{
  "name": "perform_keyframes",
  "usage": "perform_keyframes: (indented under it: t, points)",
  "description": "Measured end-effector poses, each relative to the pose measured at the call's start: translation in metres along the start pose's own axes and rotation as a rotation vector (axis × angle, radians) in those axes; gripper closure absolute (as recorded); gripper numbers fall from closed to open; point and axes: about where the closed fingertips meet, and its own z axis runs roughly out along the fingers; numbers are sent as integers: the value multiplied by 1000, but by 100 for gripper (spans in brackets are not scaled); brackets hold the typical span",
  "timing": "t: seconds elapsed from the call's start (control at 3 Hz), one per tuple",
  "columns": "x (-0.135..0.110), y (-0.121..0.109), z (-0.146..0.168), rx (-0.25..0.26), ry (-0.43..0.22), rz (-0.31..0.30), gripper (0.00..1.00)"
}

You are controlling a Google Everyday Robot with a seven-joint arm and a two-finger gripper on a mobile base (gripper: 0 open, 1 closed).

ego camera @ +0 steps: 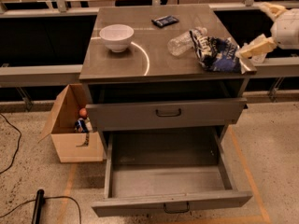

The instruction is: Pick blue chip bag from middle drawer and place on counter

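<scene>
One cardboard box (pixel 70 143) sits on the floor left of the cabinet, whose middle drawer (pixel 163 183) is pulled far out. On the counter (pixel 154 64) are a white bowl (pixel 117 36), a small navy packet (pixel 165 20) and a clear bottle (pixel 183 43). The blue chip bag (pixel 217 55) lies at the counter's right edge. Just beside it hangs the pincer (pixel 258 29), released, fingers spread.

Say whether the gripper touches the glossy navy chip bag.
Cannot tell. Camera view: the gripper, at the right edge of the grey-brown counter, overlaps the pale edge of the chip bag; contact unclear.
</scene>
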Motion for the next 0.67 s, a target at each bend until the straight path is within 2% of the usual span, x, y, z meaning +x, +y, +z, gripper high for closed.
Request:
perform_keyframes:
  t: [0.33, 0.67]
  points:
    - [14, -21, -42, 82, 121, -19, 0]
    - [15, -25, -48, 94, 141, -26, 0]
